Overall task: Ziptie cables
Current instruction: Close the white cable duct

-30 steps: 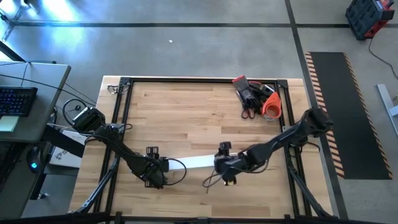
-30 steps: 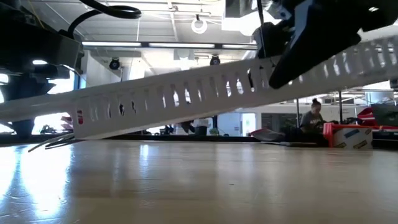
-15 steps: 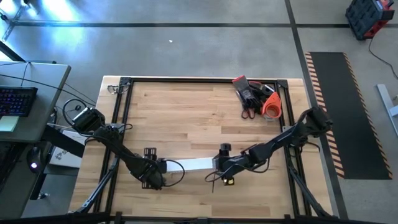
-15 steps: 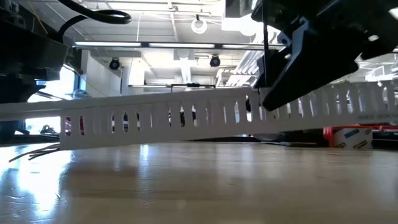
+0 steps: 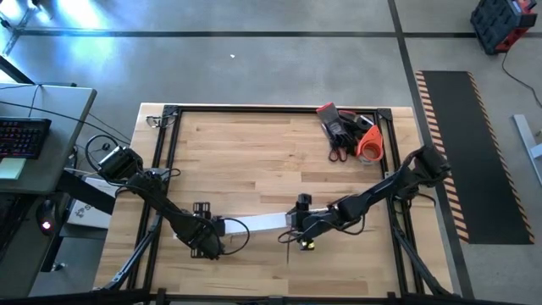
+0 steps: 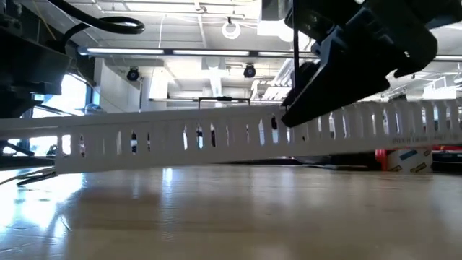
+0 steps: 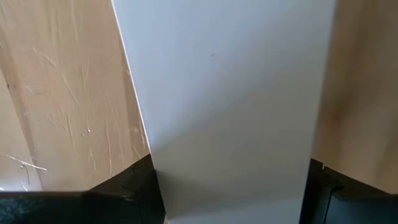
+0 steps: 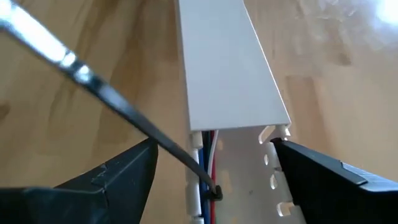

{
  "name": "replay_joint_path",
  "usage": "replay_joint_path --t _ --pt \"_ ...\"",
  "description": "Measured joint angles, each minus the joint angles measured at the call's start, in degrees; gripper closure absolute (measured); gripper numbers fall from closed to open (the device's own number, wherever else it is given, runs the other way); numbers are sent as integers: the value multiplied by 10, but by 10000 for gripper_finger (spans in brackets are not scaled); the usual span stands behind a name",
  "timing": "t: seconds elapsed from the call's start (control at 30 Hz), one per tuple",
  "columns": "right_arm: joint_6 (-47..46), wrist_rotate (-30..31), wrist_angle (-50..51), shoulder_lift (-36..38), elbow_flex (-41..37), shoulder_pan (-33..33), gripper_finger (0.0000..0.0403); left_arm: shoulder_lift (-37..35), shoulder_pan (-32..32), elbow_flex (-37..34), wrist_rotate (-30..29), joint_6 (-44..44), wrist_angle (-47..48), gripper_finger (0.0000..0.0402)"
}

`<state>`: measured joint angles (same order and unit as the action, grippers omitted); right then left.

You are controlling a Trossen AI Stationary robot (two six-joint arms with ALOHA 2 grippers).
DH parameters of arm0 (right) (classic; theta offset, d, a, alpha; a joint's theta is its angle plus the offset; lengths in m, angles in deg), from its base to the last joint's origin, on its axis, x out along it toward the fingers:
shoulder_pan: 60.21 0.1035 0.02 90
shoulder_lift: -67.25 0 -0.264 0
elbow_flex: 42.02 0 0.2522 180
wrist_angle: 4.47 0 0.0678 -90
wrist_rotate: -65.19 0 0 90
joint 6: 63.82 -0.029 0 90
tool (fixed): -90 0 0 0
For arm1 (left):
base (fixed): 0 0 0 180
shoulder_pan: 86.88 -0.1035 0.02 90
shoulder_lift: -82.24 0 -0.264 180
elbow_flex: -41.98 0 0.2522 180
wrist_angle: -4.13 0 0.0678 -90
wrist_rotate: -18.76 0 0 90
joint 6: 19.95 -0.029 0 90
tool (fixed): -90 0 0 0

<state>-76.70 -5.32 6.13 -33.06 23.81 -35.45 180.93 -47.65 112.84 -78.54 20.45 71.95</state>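
A long white slotted channel runs left to right near the table's near edge, between my two grippers. The low view shows this channel lifted just clear of the wood and almost level. My left gripper is shut on its left part and my right gripper on its right part. Thin cables loop out beside the left gripper, and more trail near the right one. In the right wrist view, red, blue and white wires lie inside the channel where its cover ends. A thin dark strand crosses in front. My left gripper comes from above with one finger on each long side of the channel's flat white cover, lying across it. The channel is clear of the table. My right gripper straddles the channel from above, just behind the cover's end, at the slotted open part. Its fingers lie across the channel, which is lifted clear of the table.
A red, black and orange heap of tools lies at the far right corner. Black frame rails run along the table's edges. Bare wood fills the middle and far part. A desk with a keyboard stands off the left side.
My right gripper has come down and shifted a little toward the table's left edge. With it the channel's right end has dropped from a clear upward tilt to nearly level. The whole channel and my left gripper have slid slightly leftward.
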Motion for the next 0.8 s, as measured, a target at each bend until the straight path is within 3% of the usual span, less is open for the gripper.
replay_joint_path --t 0.17,0.33,0.53,0.8 --pt "-12 -49 -42 -38 0 -4 96 0 0 0 2 -4 3 186" --pt "-48 -54 -53 -61 2 -4 96 0 4 0 -1 -3 3 186" --pt "-24 14 -39 -66 2 -8 96 0 2 1 1 6 2 186" --pt "-21 1 -43 -62 2 -15 96 0 5 1 8 9 2 186"
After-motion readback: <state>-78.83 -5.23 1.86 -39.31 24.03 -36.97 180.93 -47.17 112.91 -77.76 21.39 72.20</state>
